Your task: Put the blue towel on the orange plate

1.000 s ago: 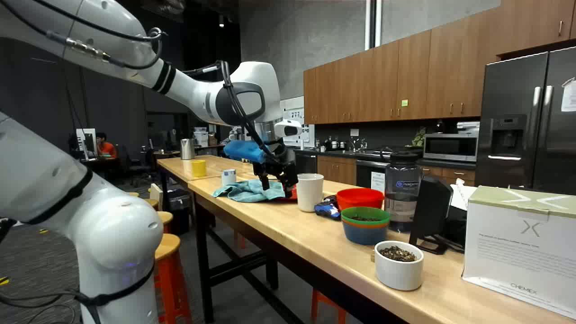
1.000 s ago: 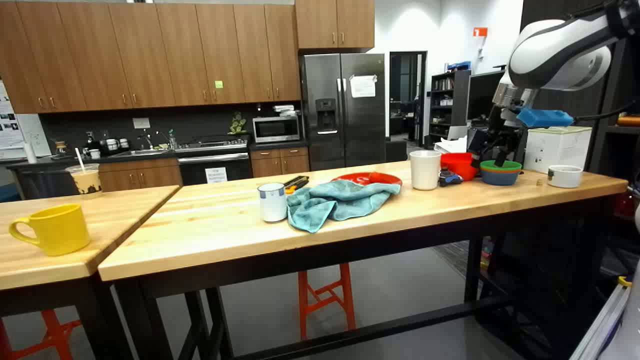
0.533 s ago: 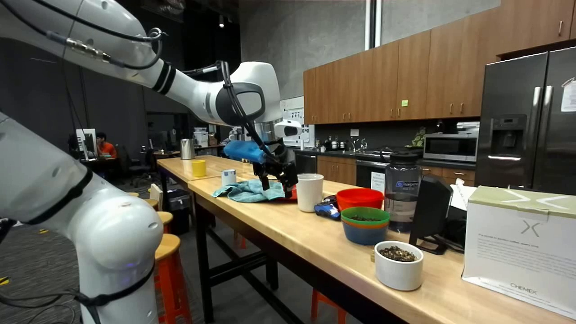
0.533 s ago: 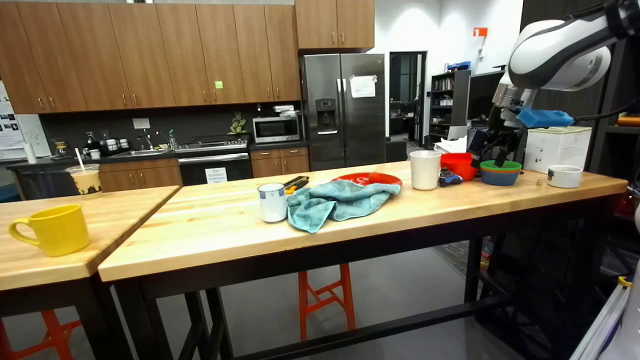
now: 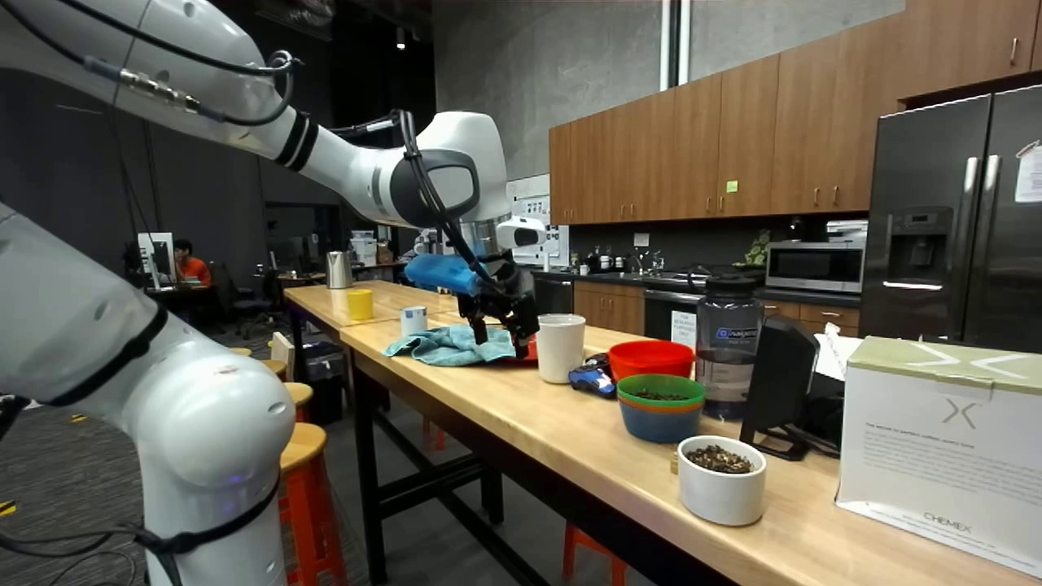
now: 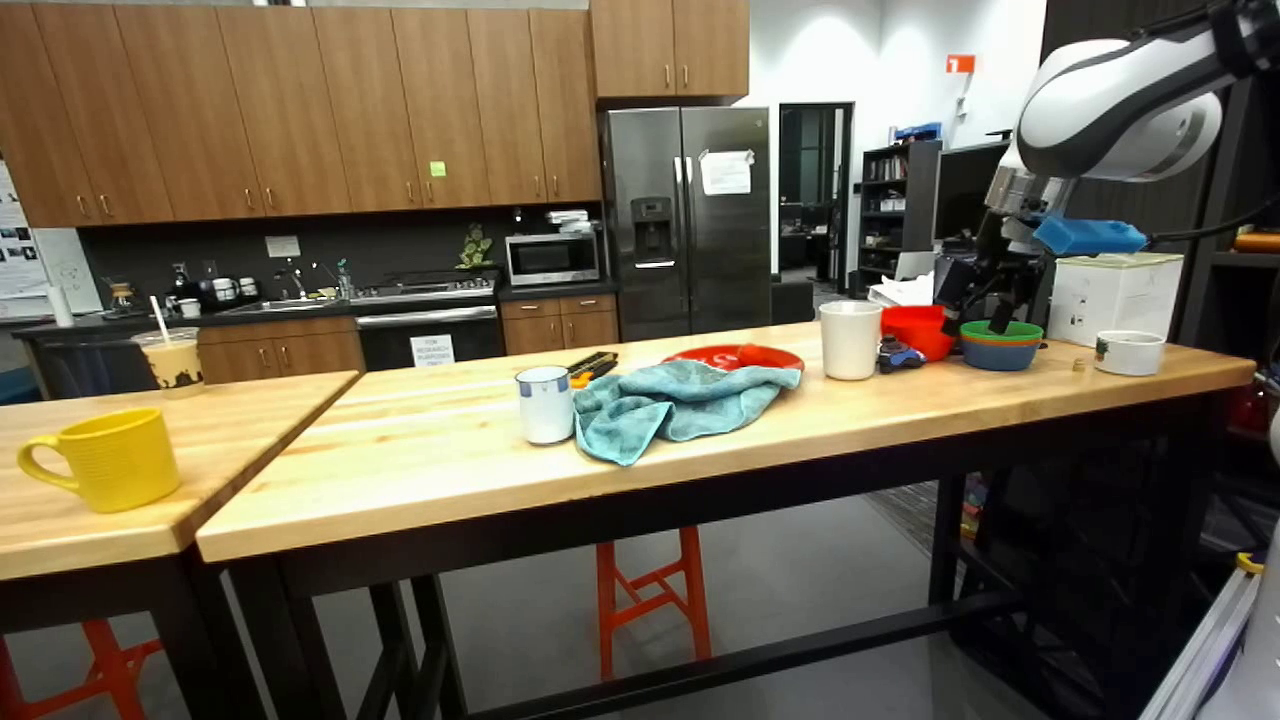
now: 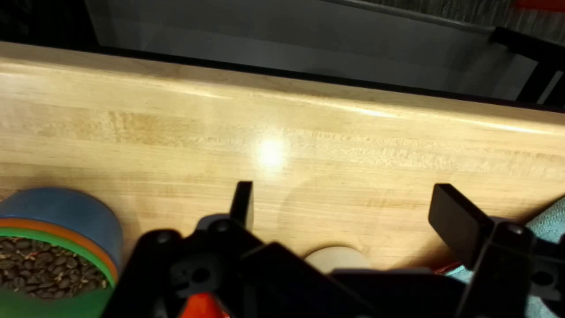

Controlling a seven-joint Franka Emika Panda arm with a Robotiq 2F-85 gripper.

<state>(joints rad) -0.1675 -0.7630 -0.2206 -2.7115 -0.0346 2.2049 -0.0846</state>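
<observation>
The blue-green towel (image 6: 690, 398) lies crumpled on the table in an exterior view and also shows in an exterior view (image 5: 446, 345). The plate (image 6: 715, 354), which looks red, lies behind the towel's right part; the towel hides its front, and I cannot tell whether they touch. In the wrist view the towel (image 7: 549, 225) is at the right edge, with a bit of dark red rim (image 7: 446, 267) beside it. My gripper (image 7: 342, 196) is open and empty above the wood, on the towel's bowl-side. It also shows in both exterior views (image 5: 501, 338) (image 6: 974, 325).
A white cup (image 6: 850, 342) stands between plate and bowls. Red (image 5: 651, 358) and green-topped stacked bowls (image 5: 661, 407), a dark blue object (image 5: 593, 378), a bottle (image 5: 727, 358) and a small white bowl (image 5: 721, 480) follow. An enamel mug (image 6: 546, 405) stands beside the towel.
</observation>
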